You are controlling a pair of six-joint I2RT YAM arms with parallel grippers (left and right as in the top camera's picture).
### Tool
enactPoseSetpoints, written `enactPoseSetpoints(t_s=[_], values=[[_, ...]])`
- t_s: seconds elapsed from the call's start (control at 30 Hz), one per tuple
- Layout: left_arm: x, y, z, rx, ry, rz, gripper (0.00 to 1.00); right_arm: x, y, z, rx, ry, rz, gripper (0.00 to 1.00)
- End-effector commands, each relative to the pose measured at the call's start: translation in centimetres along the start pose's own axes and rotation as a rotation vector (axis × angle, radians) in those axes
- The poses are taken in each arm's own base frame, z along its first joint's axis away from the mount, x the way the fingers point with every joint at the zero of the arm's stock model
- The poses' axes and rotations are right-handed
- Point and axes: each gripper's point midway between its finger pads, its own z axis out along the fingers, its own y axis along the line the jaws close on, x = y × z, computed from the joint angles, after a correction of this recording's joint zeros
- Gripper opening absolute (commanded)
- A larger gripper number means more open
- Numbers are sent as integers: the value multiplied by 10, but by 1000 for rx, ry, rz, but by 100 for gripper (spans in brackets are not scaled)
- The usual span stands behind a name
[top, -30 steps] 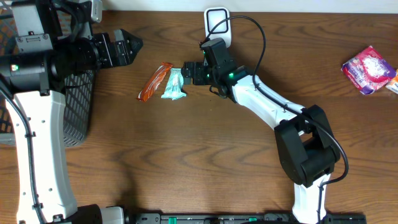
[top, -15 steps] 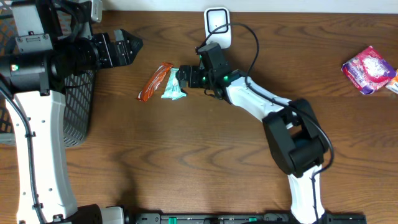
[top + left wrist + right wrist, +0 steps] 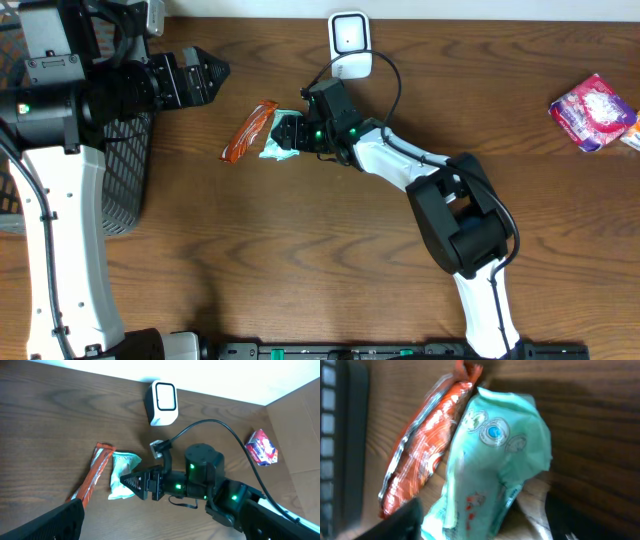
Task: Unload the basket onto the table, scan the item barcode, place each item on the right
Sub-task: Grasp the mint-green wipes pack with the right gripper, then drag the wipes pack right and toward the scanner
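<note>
A mint-green snack packet [image 3: 271, 151] [image 3: 495, 460] lies on the wooden table beside an orange-red packet [image 3: 248, 132] [image 3: 425, 440]. My right gripper [image 3: 283, 133] [image 3: 485, 527] is low over the green packet, jaws apart with the packet's near end between them. Its left finger [image 3: 402, 520] is at the packet's edge; the right finger [image 3: 572, 520] stands clear. The white barcode scanner [image 3: 350, 38] [image 3: 162, 402] stands at the table's back edge. My left gripper [image 3: 215, 72] [image 3: 165, 532] hangs open and empty, high up at the left.
A black mesh basket [image 3: 125, 170] stands at the left edge of the table. A pink-and-white packet [image 3: 592, 110] [image 3: 261, 447] lies at the far right. The right arm's cable loops near the scanner.
My right gripper has slid left over the green packet, and its jaws have narrowed around the packet. The left arm has not moved.
</note>
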Motion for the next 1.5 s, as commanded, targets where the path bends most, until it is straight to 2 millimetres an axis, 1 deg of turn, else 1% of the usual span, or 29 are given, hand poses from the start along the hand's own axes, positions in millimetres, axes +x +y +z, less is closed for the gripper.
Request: enactPoseSetpoints(t_s=[0.0, 0.1, 0.13, 0.17, 0.2, 0.23, 0.33, 0.47, 0.67, 0.73, 0.93, 1.13, 1.33, 1.47], values=[[-1, -1, 0, 8, 0, 0, 98, 15, -8, 12, -5, 52, 32, 53], [-1, -1, 0, 8, 0, 1, 98, 14, -8, 10, -16, 57, 23, 30], [-1, -1, 0, 8, 0, 1, 98, 13, -8, 9, -30, 65, 27, 20], [-1, -1, 0, 8, 0, 1, 98, 12, -8, 7, -43, 71, 31, 11], [-1, -1, 0, 8, 0, 1, 98, 12, -6, 6, -62, 80, 35, 5], [-1, -1, 0, 8, 0, 0, 98, 10, -5, 3, -89, 88, 38, 1], [-1, -1, 0, 8, 0, 1, 98, 4, 2, -5, -180, 107, 3, 1], [-1, -1, 0, 8, 0, 1, 98, -1, 2, -18, -276, 135, -48, 1], [-1, -1, 0, 8, 0, 0, 98, 9, 21, -44, -524, 179, -315, 1], [-1, -1, 0, 8, 0, 1, 98, 13, 25, -48, -564, 182, -373, 1], [-1, -1, 0, 8, 0, 0, 98, 19, 24, -47, -565, 179, -444, 1], [-1, -1, 0, 8, 0, 1, 98, 19, 13, -39, -485, 179, -430, 1], [-1, -1, 0, 8, 0, 1, 98, 20, 12, -38, -481, 181, -438, 1], [-1, -1, 0, 8, 0, 1, 98, 29, 8, -40, -487, 204, -491, 1]])
